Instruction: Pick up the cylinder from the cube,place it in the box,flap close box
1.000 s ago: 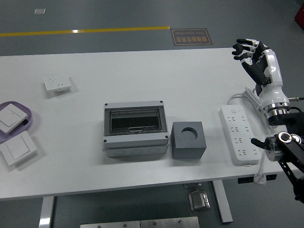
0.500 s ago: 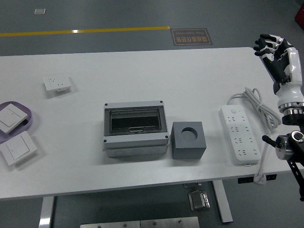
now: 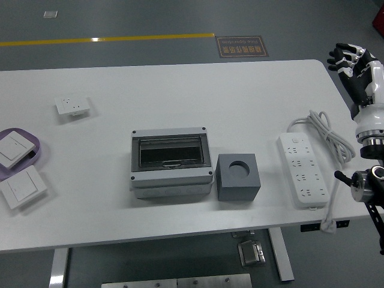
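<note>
- White table [image 3: 180,90] takes up most of the head view; grey floor with a yellow line beyond it.
- Grey box [image 3: 171,162] sits mid-table, clear flap lying flat over its window, so it reads as shut. Can't see through it well enough to tell what's inside.
- Dark grey cube [image 3: 238,176] just right of the box, nearly touching it. Round socket on top is empty: no cylinder visible anywhere. My guess is it's already in the box.
- White power strip [image 3: 302,170] right of the cube, cable looped behind it and trailing off the near edge.
- Right hand [image 3: 355,63] is up at the table's far right edge, well clear of the box, fingers loosely spread, holding nothing. Looks parked.
- Wall switches [image 3: 18,168] at the left edge, one on a purple tray [image 3: 33,144]; small socket plate [image 3: 72,106] behind them. Not task parts.
</note>
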Robot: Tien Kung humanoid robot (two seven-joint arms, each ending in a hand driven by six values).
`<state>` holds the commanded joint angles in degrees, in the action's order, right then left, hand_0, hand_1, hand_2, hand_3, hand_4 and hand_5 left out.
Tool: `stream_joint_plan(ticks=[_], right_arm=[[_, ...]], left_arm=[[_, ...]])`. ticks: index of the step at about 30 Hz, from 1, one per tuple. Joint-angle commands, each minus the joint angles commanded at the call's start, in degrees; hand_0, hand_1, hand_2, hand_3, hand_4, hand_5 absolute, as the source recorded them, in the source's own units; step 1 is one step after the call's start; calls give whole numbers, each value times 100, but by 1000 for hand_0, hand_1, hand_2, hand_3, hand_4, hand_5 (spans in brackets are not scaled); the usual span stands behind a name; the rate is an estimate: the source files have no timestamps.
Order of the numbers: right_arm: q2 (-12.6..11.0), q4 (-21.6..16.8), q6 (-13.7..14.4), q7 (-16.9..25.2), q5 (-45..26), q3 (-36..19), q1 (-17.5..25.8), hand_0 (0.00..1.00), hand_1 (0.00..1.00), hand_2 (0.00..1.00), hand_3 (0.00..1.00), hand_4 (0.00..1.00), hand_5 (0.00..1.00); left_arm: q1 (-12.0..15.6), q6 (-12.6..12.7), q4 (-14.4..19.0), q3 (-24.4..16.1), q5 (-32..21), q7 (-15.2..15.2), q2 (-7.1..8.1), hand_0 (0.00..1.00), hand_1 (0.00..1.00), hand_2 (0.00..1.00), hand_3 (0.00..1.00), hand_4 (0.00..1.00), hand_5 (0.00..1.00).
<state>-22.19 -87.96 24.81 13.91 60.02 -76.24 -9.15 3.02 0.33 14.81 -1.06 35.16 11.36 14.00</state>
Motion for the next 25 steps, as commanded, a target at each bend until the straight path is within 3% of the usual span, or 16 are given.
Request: stream_joint_plan(ticks=[25], right_arm=[[-8, 30, -10, -7, 25, -14, -9, 617, 598, 606, 629, 752, 485]], left_arm=[[13, -10, -22, 99, -109, 18, -29, 651, 635, 578, 651, 711, 311]])
